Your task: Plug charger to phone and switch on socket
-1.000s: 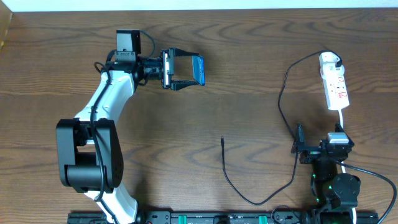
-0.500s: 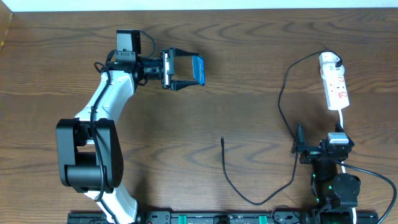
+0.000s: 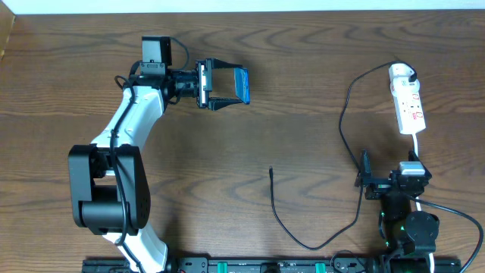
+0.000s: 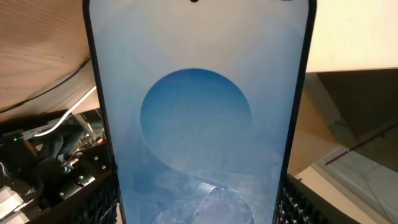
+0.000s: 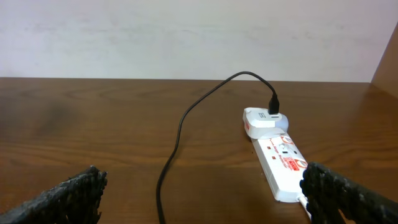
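Observation:
My left gripper (image 3: 236, 87) is shut on the phone (image 3: 241, 84), holding it on edge above the table at the back left. In the left wrist view the phone's blue screen (image 4: 196, 118) with a darker circle fills the frame between my fingers (image 4: 93, 202). The charger's black cable (image 3: 345, 114) runs from the white adapter (image 3: 402, 73) on the socket (image 3: 409, 106) down to its plug tip (image 3: 271, 170) lying mid-table. My right gripper (image 3: 364, 182) is open and empty at the front right, near the cable. The socket (image 5: 283, 165) and cable (image 5: 177, 134) show ahead of it.
The socket's white cord (image 3: 416, 144) runs down toward the right arm's base (image 3: 405, 224). The left arm (image 3: 125, 129) stretches from the front left to the back. A pale wall (image 5: 186, 37) stands behind the table's far edge.

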Available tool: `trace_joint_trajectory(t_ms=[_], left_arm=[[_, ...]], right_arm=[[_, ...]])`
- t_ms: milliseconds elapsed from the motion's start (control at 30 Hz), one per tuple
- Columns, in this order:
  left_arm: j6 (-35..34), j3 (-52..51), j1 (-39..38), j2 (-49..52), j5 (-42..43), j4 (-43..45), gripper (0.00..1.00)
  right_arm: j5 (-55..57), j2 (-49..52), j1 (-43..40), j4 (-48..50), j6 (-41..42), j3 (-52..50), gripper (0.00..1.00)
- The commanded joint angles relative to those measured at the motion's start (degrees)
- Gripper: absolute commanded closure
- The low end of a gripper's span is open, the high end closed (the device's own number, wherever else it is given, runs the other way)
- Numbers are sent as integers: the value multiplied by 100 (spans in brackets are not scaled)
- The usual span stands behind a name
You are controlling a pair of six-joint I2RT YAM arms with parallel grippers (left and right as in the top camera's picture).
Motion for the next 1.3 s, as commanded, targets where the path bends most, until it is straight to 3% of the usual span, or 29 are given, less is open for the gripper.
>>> trace_joint_trajectory(t_ms=[0,1267], left_arm=[[-9,46,22,-205,221,33,93],[103,46,20,-205,-85,33,92]], right_arm=[[66,-37,28,-15,63,-7,1],[66,-37,28,-15,63,-7,1]])
